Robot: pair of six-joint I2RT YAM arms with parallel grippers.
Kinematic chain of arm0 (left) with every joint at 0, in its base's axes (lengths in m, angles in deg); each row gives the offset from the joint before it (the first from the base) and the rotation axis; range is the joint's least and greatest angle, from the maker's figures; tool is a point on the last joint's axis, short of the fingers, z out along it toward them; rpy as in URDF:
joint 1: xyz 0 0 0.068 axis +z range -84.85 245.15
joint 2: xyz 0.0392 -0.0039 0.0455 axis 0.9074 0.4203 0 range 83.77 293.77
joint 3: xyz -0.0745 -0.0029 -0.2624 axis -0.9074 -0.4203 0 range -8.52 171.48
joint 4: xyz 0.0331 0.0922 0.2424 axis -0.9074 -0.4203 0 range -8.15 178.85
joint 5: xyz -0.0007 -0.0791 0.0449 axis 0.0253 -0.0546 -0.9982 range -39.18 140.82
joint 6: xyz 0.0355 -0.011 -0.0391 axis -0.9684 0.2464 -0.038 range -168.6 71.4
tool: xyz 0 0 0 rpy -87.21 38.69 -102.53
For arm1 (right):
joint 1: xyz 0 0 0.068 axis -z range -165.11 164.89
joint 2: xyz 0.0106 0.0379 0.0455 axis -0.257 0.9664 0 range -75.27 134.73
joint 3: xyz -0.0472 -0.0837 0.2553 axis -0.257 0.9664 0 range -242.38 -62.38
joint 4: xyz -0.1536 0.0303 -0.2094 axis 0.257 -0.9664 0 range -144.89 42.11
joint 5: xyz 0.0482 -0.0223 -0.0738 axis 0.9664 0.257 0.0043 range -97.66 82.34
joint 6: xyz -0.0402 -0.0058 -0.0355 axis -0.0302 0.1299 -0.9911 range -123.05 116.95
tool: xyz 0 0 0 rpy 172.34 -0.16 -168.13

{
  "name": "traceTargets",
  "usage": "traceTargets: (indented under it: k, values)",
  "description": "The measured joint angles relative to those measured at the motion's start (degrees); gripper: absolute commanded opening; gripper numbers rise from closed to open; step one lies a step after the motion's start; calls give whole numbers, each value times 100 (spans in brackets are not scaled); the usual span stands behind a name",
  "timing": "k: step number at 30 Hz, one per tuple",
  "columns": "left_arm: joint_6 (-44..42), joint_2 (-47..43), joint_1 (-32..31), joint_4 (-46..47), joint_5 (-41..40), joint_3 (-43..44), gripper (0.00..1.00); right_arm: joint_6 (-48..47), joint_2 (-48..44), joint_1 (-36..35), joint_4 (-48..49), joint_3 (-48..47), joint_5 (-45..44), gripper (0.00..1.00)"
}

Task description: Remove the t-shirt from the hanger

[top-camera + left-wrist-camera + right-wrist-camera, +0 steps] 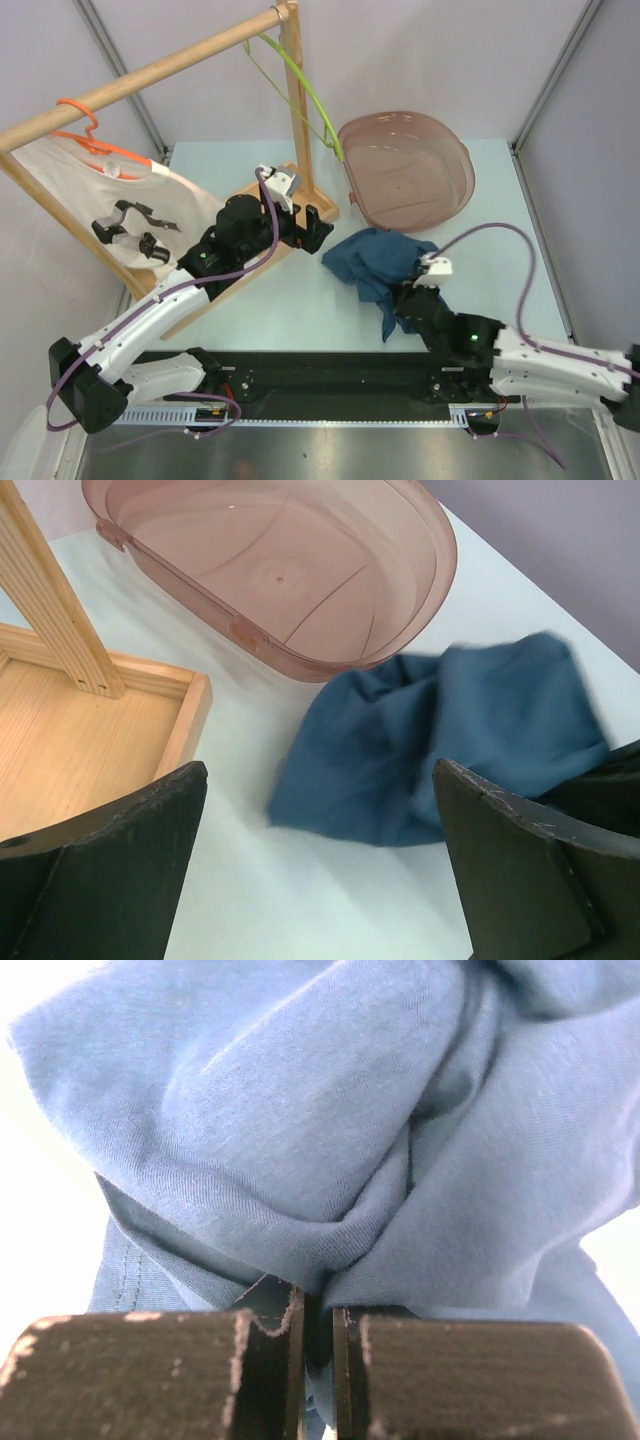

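The desk (300, 300) is carrying one wooden rack (150, 75) and one pink tub (460, 150); of two t-shirts, the white t-shirt (70, 185) is hanging on the orange hanger (85, 130); the blue t-shirt (375, 258) is being lifted bunched off the desk beside the tub, its long axis running tub to near edge, tail pointing nearward; a second hanger, the green hanger (305, 75), is dangling at the rack's right end; the right gripper (318, 1310) is clenching a blue fold; the left gripper (318, 770) is gaping, holding nothing.

White-and-black arms (150, 320) trail purple cables (500, 226), and black fingers (150, 1380) show scuffed pale edges.
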Motion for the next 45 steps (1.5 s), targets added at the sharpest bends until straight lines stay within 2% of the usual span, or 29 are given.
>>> traceTargets:
  k: [3,7,12,17,20,27,31,34,41,45]
  values:
    - [2,-7,22,0,-2,0,100,-127,-1145,271,-22,-72,7,0]
    - [39,-52,33,13,0,-26,100,-492,-1370,1150,-85,-719,251,0]
    - [59,-83,35,17,2,-48,100,-1126,-426,2564,52,-2323,981,0]
    - [96,-85,35,17,-2,-59,100,-1366,1130,3921,278,-4118,2286,0]
    - [96,-83,35,17,0,-68,100,-1364,2214,4435,323,-5193,2776,0]
    - [98,-83,35,17,-4,-68,100,-1303,4129,4690,-63,-7014,2957,0]
    - [98,-83,35,17,-2,-68,100,-1123,5309,4819,-782,-8459,2872,0]
    - [101,-83,35,20,-4,-68,100,-975,6063,4903,-1187,-9160,2780,1]
    - [101,-111,35,20,-7,-68,100,-660,7464,5027,-1840,-9280,2846,2]
    - [101,-146,35,20,-9,-70,100,-566,8046,5047,-1958,-9018,2898,3]
